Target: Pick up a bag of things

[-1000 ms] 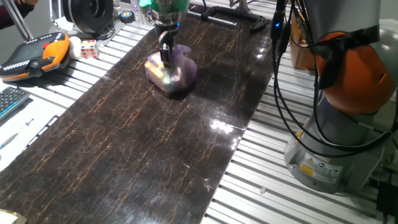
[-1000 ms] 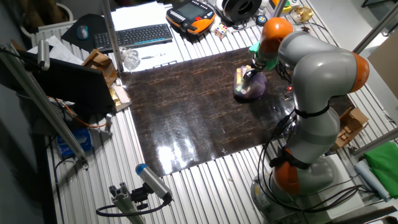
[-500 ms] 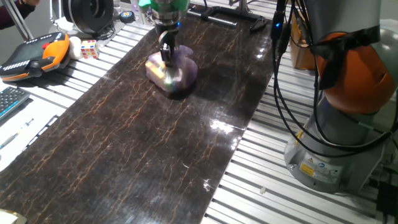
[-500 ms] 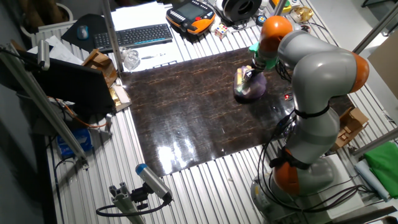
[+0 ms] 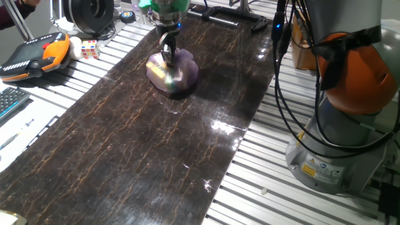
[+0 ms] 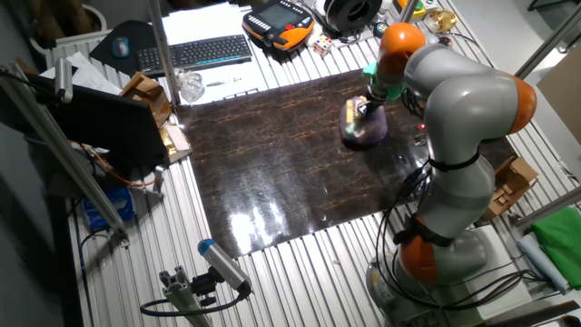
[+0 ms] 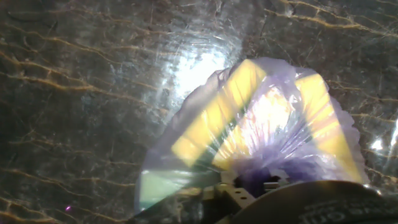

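Bag of things: one purple translucent bag, rounded and lumpy, on the far part of the dark marbled mat; in the other fixed view it lies near the mat's edge next to the arm.
Contents: yellow bands and pale multicoloured patches show through the plastic in the hand view.
Gripper: one gripper, pointing straight down onto the top of the bag; its fingers stand close together around the gathered plastic at the top, still closing on it.
Contact with mat: the bag's underside appears to touch the mat; whether it is just off it cannot be told.
Arm: one grey and orange arm, bent over the mat from its base at the side.
Other things, counted: one orange and black handheld pendant, one small multicoloured cube, one black keyboard, all off the mat on the slatted table.
Change from a second ago: the bag's top looks drawn up slightly and the bag narrower; its place on the mat is the same, and the gripper sits at the same height.
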`<action>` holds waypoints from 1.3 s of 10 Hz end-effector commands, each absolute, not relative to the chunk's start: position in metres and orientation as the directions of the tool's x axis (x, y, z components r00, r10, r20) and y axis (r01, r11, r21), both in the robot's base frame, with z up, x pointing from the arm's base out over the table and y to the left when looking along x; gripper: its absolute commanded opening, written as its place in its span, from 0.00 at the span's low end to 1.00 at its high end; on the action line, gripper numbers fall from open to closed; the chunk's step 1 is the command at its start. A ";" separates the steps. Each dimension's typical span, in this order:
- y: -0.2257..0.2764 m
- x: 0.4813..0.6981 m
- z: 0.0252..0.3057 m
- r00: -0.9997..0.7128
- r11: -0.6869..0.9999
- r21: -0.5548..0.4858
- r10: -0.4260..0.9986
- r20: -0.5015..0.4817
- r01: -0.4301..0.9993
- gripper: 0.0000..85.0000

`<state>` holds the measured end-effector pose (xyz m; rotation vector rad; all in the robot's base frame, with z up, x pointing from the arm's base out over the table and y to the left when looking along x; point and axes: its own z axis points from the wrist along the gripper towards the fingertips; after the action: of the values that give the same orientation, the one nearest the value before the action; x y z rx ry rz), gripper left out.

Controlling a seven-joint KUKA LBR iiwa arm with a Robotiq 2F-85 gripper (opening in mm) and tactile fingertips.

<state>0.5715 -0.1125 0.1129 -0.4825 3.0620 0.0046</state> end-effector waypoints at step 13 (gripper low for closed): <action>-0.048 0.580 0.184 -0.991 0.992 -0.039 -0.122 -0.057 -0.120 0.01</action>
<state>0.5798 -0.0467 0.1849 -0.1856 3.0754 -0.0570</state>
